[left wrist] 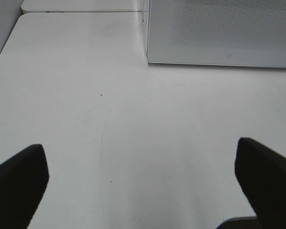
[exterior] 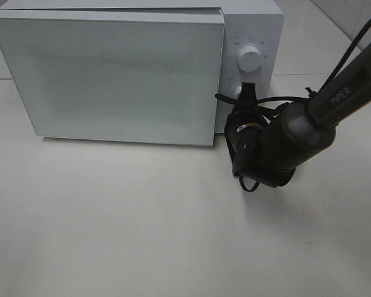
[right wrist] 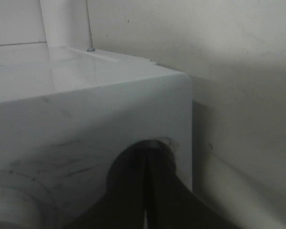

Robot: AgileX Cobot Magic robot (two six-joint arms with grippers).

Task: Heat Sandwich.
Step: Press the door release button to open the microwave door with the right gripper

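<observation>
**A:** Since the sandwich shows in none of the three views, where do you put it?

**B:** I cannot tell for certain. The microwave (exterior: 111, 74) has its door (exterior: 105, 80) slightly ajar and the glass gives nothing away, so my guess is that it sits inside. The bare table (exterior: 142, 235) in front carries no food.

**A:** And how will it handle once it is reached?

**B:** Judging from the task alone, it is light, soft and easily crushed. Stacked slices can slide over each other, and warm bread sags. I would take it low across two opposite crust edges, where it is firmest, with a gentle squeeze that catches every layer – never by one corner or the top slice.

**A:** What are the arms doing?

**B:** The right arm (exterior: 334, 102) reaches to the control panel beside the door. The right jaws are pressed together, holding nothing, with their tips at the lower knob (exterior: 237, 91), below the larger dial (exterior: 249, 60). In the right wrist view they meet near the panel's lower corner – whether they actually press the knob, I cannot say.

**A:** And the other side?

**B:** The left jaws are spread wide and empty, each finger (left wrist: 19, 176) showing as a dark wedge at the frame's edge. They hang over open table, with the microwave's front corner (left wrist: 148, 52) ahead and well apart.
</observation>
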